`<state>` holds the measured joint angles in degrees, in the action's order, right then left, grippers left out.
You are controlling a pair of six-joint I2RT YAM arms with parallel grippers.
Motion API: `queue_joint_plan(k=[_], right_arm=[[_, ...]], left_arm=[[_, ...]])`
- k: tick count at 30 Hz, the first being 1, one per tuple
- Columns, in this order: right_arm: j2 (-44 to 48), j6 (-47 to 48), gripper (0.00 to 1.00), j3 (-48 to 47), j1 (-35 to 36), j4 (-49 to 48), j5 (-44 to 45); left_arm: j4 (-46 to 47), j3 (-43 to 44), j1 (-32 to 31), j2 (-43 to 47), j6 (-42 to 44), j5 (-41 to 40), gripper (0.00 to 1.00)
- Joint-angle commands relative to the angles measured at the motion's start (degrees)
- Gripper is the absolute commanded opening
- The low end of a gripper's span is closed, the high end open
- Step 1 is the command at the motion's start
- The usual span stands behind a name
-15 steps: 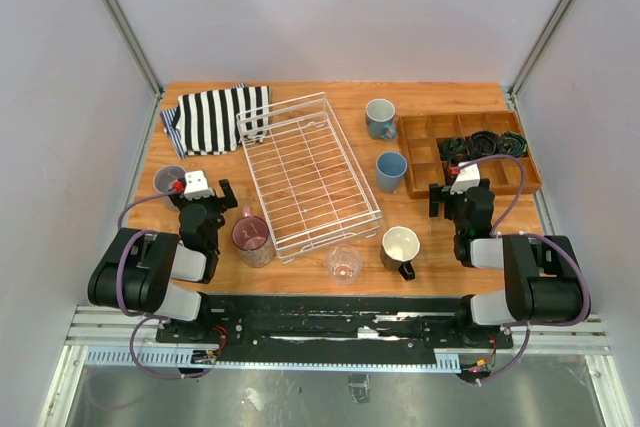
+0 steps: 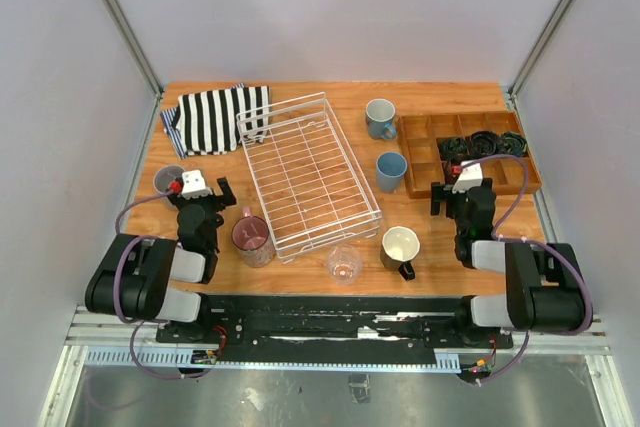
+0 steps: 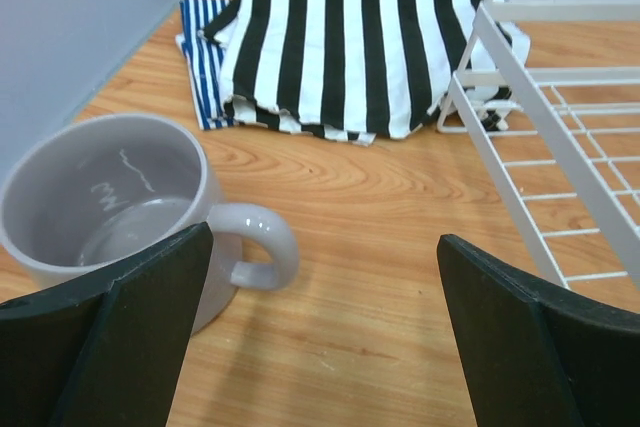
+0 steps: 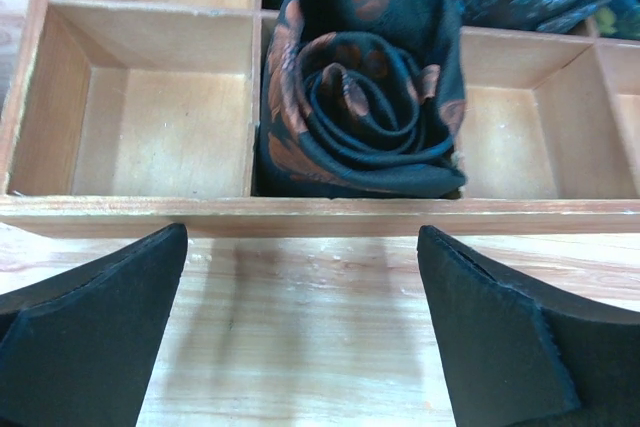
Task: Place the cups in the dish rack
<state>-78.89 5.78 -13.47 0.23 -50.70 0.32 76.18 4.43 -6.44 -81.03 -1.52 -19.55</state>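
- Left pincer [image 3: 325, 239] is spread wide, holding nothing, low over the table [image 2: 300, 277] near the left edge.
- The grey-lilac cup [image 3: 100, 207] stands upright right by its left finger, handle turned in towards the gap. Can't tell if they touch.
- Right pincer [image 4: 302, 235] is also wide and holding nothing. It's near the right edge, facing the wooden tray [image 4: 150, 215], with a rolled dark cloth [image 4: 355, 87] in the compartment dead ahead.
- The dish rack [image 2: 310, 172] sits around the middle of the table, a bit left of centre and skewed to the edges. All six cups are on the table outside it.
- Pink mug [image 2: 252, 240] and clear glass [image 2: 343, 265] are along the near edge, just beside the rack's near end.
- The dark mug [image 2: 400, 247] with the cream inside is near that edge too, right of centre.
- The light blue tumbler [image 2: 391, 171] is between the rack and the wooden tray, and the blue-grey mug [image 2: 379, 118] is further back towards the far edge.
- A striped cloth [image 2: 222, 117] lies folded in the far left corner, touching the rack's far end.
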Motion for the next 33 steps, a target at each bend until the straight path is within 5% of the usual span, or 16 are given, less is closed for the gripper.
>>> queue_joint_plan(k=[1, 12, 19, 26, 33], right_arm=[[7.7, -2.3, 0.99, -2.6, -0.4, 6.2, 4.5], [15.8, -7.1, 0.97, -17.6, -0.3, 37.2, 3.1], [15.6, -11.0, 0.98, -31.8, -0.3, 54.8, -0.3], [12.5, -16.7, 1.0, -39.5, -0.3, 61.9, -9.1], [11.0, -21.7, 0.91, -43.6, -0.2, 65.5, -14.9]], left_arm=[[-3.9, 0.5, 0.5, 7.5, -0.3, -3.7, 1.0], [-54.3, 16.3, 0.5, 26.4, -9.7, -1.8, 1.0], [-85.5, 37.0, 0.5, 21.6, -20.1, -6.6, 1.0], [-103.4, 54.2, 5.8, 12.8, -30.9, -3.2, 1.0], [-106.5, 55.6, 20.2, 10.6, -34.1, 7.2, 0.99]])
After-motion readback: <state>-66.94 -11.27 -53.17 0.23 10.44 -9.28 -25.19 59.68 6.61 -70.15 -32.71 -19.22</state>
